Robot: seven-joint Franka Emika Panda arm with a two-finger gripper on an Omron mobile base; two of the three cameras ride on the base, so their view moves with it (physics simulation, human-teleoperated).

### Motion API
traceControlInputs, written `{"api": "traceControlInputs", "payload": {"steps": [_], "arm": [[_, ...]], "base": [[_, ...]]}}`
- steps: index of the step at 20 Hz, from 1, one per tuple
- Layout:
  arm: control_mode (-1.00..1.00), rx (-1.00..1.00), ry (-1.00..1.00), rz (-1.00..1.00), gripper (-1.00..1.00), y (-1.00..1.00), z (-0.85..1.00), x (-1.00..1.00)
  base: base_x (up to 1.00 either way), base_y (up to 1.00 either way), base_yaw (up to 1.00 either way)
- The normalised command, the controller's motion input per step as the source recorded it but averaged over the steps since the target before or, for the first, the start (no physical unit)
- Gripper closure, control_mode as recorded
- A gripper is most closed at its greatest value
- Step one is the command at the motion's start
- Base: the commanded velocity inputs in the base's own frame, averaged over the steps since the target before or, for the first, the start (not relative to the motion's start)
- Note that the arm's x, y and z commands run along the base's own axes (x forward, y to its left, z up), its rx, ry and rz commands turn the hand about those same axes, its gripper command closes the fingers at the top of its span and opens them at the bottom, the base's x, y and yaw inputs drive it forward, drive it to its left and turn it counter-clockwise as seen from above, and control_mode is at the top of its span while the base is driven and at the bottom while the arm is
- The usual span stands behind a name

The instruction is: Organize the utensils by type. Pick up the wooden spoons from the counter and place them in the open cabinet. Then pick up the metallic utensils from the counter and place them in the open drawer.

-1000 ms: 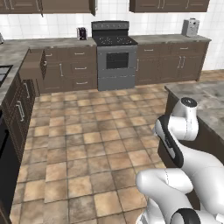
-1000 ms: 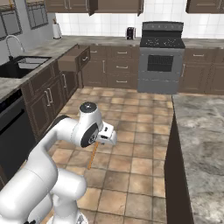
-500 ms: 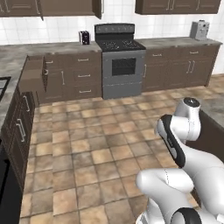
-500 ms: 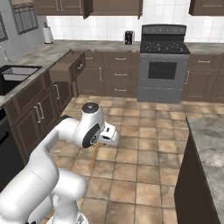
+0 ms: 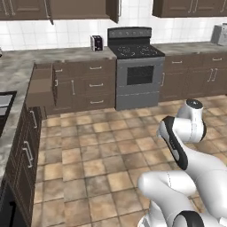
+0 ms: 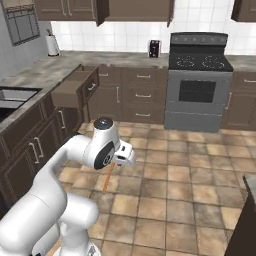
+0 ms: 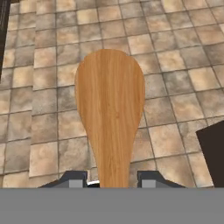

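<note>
The hand [image 7: 111,180] is clamped on a wooden spoon [image 7: 110,113] above bare floor tiles [image 7: 39,118].

Matt grained wooden spoon [image 7: 110,109], veined stone counter [image 6: 45,75], matt tiled floor [image 7: 175,65]

arm: white, folded low in front of the open drawer [image 6: 75,90]
wooden spoon [image 6: 106,181]: thin orange stick hanging below the hand, over floor tiles
stove [image 6: 198,82]: right of drawer
toaster [image 6: 154,48]: on the counter [image 6: 85,60], right of drawer
</note>
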Motion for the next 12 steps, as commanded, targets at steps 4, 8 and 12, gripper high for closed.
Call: {"api": "traceControlInputs", "payload": {"steps": [4,8,12], "arm": [[1.0,0.0,0.0,0.0,1.0,0.0,0.0,0.0],[1.0,0.0,0.0,0.0,1.0,0.0,0.0,0.0],[1.0,0.0,0.0,0.0,1.0,0.0,0.0,0.0]], "base": [[1.0,0.38,0.01],[1.0,0.31,0.06],[1.0,0.02,0.24]]}}
